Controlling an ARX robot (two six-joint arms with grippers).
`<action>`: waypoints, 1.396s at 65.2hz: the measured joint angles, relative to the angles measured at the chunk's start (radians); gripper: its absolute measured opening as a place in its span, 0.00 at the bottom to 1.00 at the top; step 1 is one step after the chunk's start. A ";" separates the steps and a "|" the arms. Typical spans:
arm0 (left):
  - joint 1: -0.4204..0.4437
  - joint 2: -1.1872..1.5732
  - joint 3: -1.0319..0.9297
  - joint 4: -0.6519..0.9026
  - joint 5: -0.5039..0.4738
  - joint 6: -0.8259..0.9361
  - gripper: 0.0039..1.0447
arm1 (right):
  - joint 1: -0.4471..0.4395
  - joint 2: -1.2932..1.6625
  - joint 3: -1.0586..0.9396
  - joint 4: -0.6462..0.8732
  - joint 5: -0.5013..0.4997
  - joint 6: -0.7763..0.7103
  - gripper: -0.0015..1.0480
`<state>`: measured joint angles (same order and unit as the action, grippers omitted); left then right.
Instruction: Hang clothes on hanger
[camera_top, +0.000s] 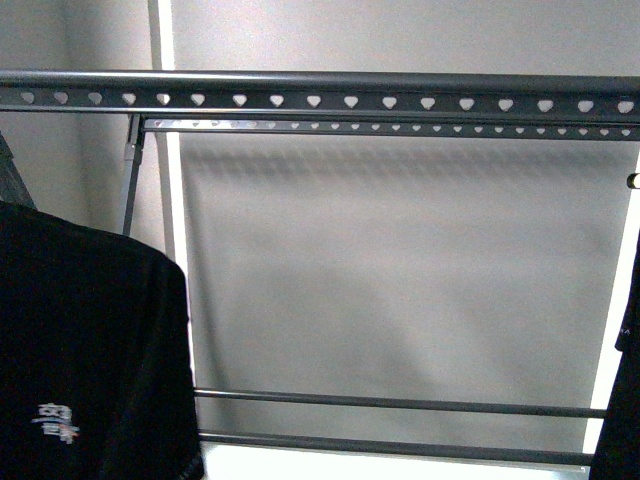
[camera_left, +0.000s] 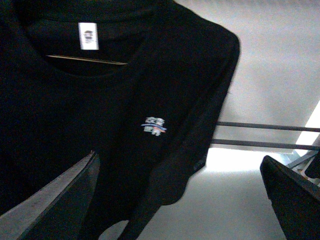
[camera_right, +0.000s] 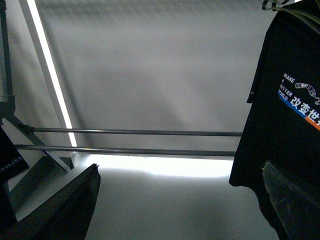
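Indoor laundry corner: drying rack (camera_top: 370, 90), blank grey wall (camera_top: 400, 270).

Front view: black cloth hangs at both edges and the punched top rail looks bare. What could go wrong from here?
1. The left gripper is open with the T-shirt hanging slack before its jaws; closing might pinch only a loose fold that slips.
2. The top rail sits well above that shirt; during a lift, a sleeve may snag the lower bars.
3. The right gripper, also open, is close to the printed shirt and could drag it.
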<state>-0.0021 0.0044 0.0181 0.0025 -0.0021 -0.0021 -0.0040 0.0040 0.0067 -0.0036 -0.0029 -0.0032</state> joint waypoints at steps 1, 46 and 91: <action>0.000 0.000 0.000 0.000 0.000 0.000 0.94 | 0.000 0.000 0.000 0.000 0.000 0.000 0.93; -0.162 0.946 0.579 0.061 -0.443 -0.575 0.94 | 0.001 0.000 0.000 0.000 -0.002 0.000 0.93; -0.201 1.619 1.345 -0.409 -0.690 -1.314 0.94 | 0.000 0.000 0.000 0.000 -0.002 0.000 0.93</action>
<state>-0.2031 1.6230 1.3628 -0.4061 -0.6926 -1.3163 -0.0036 0.0040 0.0067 -0.0036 -0.0044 -0.0032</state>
